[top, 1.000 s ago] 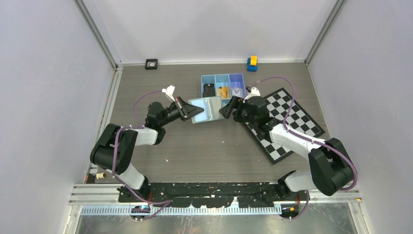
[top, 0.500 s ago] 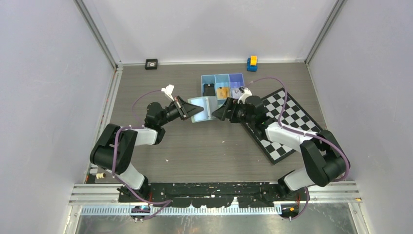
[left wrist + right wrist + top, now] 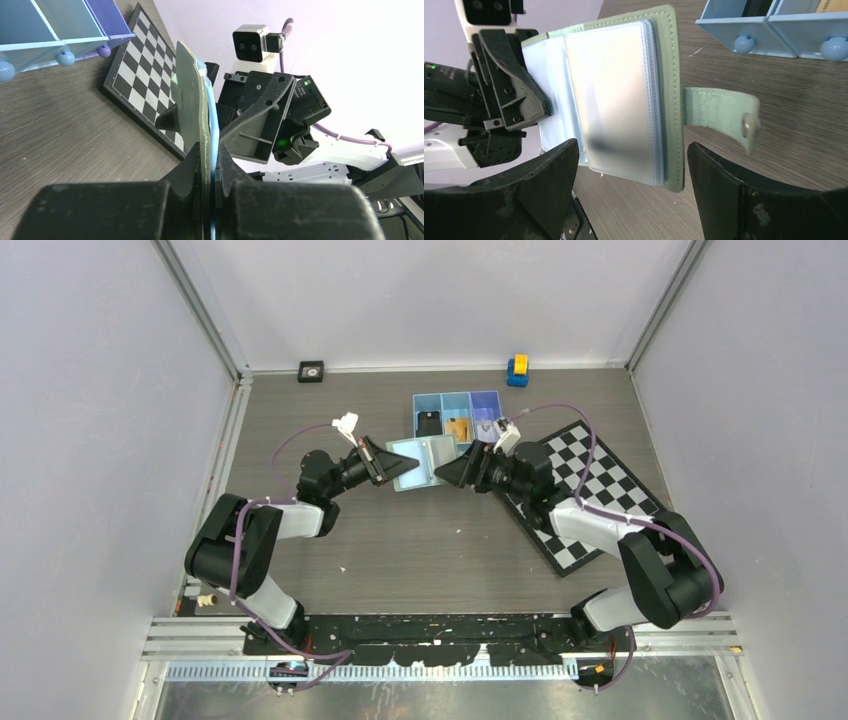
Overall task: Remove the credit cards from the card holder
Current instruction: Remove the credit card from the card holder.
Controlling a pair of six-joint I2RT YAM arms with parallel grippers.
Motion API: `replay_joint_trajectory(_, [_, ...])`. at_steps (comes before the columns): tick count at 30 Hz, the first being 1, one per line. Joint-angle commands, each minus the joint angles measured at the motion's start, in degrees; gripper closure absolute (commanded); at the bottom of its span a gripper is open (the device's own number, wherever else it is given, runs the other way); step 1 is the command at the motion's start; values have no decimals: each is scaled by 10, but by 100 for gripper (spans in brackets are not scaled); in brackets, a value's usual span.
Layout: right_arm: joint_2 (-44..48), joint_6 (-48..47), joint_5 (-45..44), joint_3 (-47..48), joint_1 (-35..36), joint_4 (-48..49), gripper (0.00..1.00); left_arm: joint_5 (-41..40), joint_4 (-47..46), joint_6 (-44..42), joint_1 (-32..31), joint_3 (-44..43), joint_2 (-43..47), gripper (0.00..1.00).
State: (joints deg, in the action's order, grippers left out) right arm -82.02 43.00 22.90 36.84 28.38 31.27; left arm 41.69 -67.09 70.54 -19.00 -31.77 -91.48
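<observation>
1. Black square item (image 3: 311,371): far edge of the counter (image 3: 420,540), at 10 o'clock from the card holder, well apart.

2. Left fingers (image 3: 396,464): clamped shut on the left leaf of the card holder. In the left wrist view the leaf is seen edge-on, pinched between the two pads.

3. Card holder (image 3: 427,460): sage-green, spread open, pale blue-grey inner faces up, at 3 o'clock from the left fingers. The right leaf carries a stack of clear sleeves; what they hold is too blurred to read. Side tab (image 3: 719,116) juts out at 3 o'clock in the right wrist view, a snap near its end. Whether the underside touches the counter cannot be told.

4. Right fingers (image 3: 447,473): spread wide, at 4 o'clock from the holder's middle. In the right wrist view the near edge of the right leaf lies between the two fingers; contact cannot be told.

5. Blue tray (image 3: 458,398): three compartments, just beyond the holder at 1 o'clock.
 - Black card (image 3: 429,425), left compartment.
 - Gold-orange card (image 3: 459,428), middle compartment.
 - Pale card (image 3: 486,427), right compartment, partly behind the right wrist.

6. Yellow-and-blue toy (image 3: 517,369): far edge, at 1 o'clock from the tray.

7. Chessboard (image 3: 600,490): flat on the counter, under the right arm, at 4 o'clock from the holder.
</observation>
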Motion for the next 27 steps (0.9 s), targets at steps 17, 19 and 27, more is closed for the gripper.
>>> replay_joint_trajectory(17, [33, 80, 66, -42, -33, 195, 67, 1, -33, -2, 1, -1, 13, 100])
replay_joint_trajectory(19, [34, 80, 68, -41, -33, 195, 67, 1, -33, -3, 1, -1, 13, 100])
replay_joint_trajectory(27, [19, 73, 83, -28, -28, 188, 69, 13, -34, -6, -11, -11, 11, 100])
